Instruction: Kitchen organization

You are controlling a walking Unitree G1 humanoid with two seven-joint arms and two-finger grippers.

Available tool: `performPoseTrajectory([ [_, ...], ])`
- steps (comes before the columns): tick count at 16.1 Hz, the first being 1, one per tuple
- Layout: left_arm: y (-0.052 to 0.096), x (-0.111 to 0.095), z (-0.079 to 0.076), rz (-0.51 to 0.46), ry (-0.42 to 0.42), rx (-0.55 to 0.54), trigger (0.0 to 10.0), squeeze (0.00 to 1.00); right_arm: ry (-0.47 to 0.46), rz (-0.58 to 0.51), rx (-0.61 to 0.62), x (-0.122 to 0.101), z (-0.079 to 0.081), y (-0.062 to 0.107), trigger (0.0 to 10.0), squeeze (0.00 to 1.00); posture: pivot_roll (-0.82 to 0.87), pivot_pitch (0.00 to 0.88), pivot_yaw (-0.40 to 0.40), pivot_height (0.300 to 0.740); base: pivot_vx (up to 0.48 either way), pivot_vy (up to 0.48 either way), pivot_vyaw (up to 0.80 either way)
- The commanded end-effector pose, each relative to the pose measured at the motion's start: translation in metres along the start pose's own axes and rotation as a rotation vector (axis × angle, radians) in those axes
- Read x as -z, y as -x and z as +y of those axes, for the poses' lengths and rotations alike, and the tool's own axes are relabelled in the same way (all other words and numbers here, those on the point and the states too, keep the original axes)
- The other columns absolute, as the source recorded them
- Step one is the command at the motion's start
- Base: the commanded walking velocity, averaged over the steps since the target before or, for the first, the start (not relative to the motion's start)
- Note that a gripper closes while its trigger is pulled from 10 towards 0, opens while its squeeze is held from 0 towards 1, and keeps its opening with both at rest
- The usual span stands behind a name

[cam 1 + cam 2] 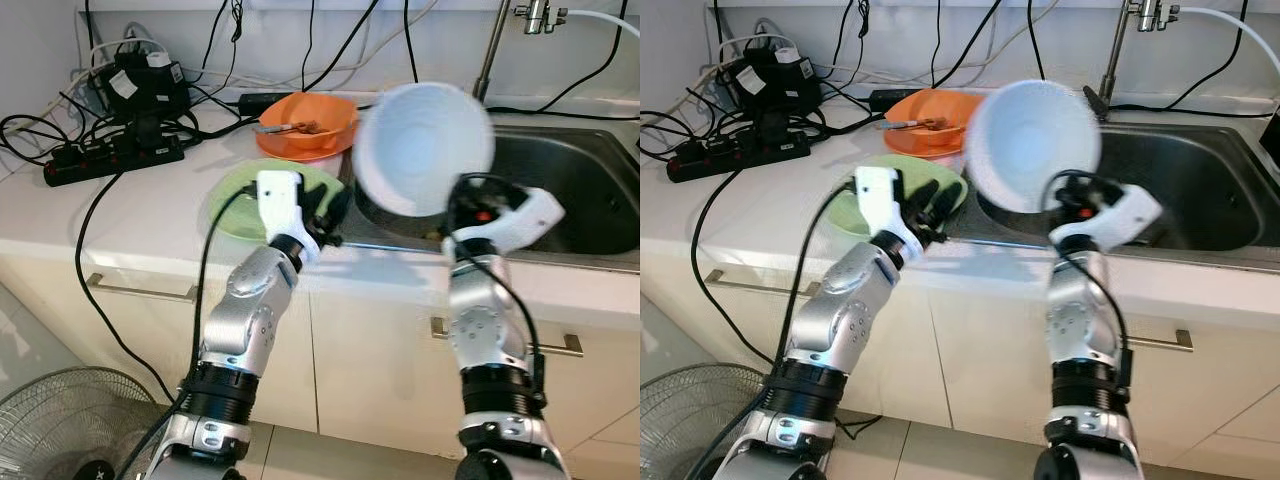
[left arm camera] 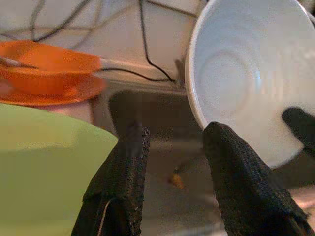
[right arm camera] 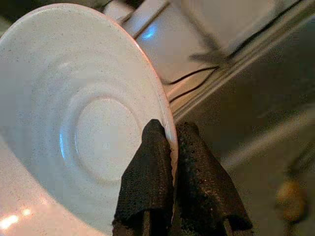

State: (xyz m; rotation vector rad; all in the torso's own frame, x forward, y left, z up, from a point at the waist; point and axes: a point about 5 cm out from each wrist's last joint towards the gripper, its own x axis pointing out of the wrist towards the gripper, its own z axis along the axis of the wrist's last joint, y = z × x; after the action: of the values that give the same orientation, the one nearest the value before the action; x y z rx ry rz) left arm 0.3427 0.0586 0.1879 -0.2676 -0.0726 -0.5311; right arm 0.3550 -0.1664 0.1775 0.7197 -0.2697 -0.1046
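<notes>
A black power strip (image 1: 112,157) with tangled cables; floor fan (image 1: 60,425) below.

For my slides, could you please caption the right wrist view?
Right gripper pinches the white bowl's rim above the sink.

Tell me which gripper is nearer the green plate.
Left. The left gripper hovers at the green plate's sink-side edge, jaws open. The right gripper is farther off, over the sink, jaws pinching the white bowl's rim.
</notes>
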Motion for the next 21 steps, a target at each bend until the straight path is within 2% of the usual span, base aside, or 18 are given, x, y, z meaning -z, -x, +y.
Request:
performPoseTrajectory([
  [1,0.002,0.003,-0.003,0.029,-0.027,0.026,10.0,0.00,0.015,-0.063,0.006,-0.011,0.007,-0.006,0.0,0.00,0.04,0.000,0.073,0.740,0.000,0.000,0.00],
  [2,0.002,0.004,-0.003,0.037,-0.030,0.031,10.0,0.00,0.029,-0.071,0.015,-0.012,0.006,-0.006,0.0,0.00,0.04,0.000,0.073,0.740,0.000,0.000,0.00],
  [3,0.002,0.008,-0.006,0.072,-0.048,0.052,10.0,0.00,0.111,-0.096,0.033,-0.016,0.004,-0.008,10.0,0.00,0.04,0.000,0.072,0.740,0.000,0.000,0.00],
  [4,0.003,0.011,-0.007,0.095,-0.057,0.064,10.0,0.00,0.161,-0.106,0.035,-0.018,0.004,-0.008,10.0,0.00,0.04,0.000,0.072,0.740,0.000,0.000,0.00],
  [5,0.005,0.019,-0.011,0.163,-0.080,0.105,10.0,0.00,0.285,-0.131,0.037,-0.020,0.004,-0.009,10.0,0.00,0.05,0.000,0.072,0.740,0.000,0.000,0.00],
  [7,0.008,0.029,-0.015,0.240,-0.089,0.143,10.0,0.00,0.447,-0.166,0.028,-0.024,0.006,-0.011,10.0,0.00,0.05,0.000,0.072,0.740,0.000,0.000,0.00],
  [8,0.009,0.030,-0.016,0.250,-0.089,0.154,10.0,0.00,0.489,-0.173,0.022,-0.024,0.006,-0.011,10.0,0.00,0.05,0.000,0.072,0.740,0.000,0.000,0.00],
  [9,0.011,0.031,-0.020,0.266,-0.090,0.190,10.0,0.00,0.596,-0.187,0.000,-0.024,0.009,-0.011,10.0,0.00,0.05,0.000,0.072,0.740,0.000,0.000,0.00],
  [14,0.015,0.033,-0.022,0.305,-0.116,0.214,10.0,0.00,0.837,-0.227,-0.072,-0.018,0.017,-0.014,10.0,0.00,0.05,0.000,0.072,0.740,0.000,0.000,0.00],
  [15,0.017,0.033,-0.023,0.313,-0.124,0.225,10.0,0.00,0.928,-0.243,-0.084,-0.018,0.019,-0.016,10.0,0.00,0.06,0.000,0.071,0.740,0.000,0.000,0.00],
  [16,0.018,0.033,-0.023,0.315,-0.125,0.230,10.0,0.00,0.942,-0.249,-0.087,-0.018,0.019,-0.017,10.0,0.00,0.06,0.000,0.071,0.740,0.000,0.000,0.00],
  [18,0.021,0.034,-0.024,0.328,-0.130,0.241,10.0,0.00,1.080,-0.297,-0.132,-0.019,0.025,-0.020,10.0,0.00,0.06,0.000,0.070,0.740,0.000,0.000,0.00],
  [21,0.022,0.034,-0.024,0.333,-0.132,0.242,10.0,0.00,1.167,-0.313,-0.150,-0.015,0.025,-0.021,10.0,0.00,0.07,0.000,0.069,0.740,0.000,0.000,0.00],
])
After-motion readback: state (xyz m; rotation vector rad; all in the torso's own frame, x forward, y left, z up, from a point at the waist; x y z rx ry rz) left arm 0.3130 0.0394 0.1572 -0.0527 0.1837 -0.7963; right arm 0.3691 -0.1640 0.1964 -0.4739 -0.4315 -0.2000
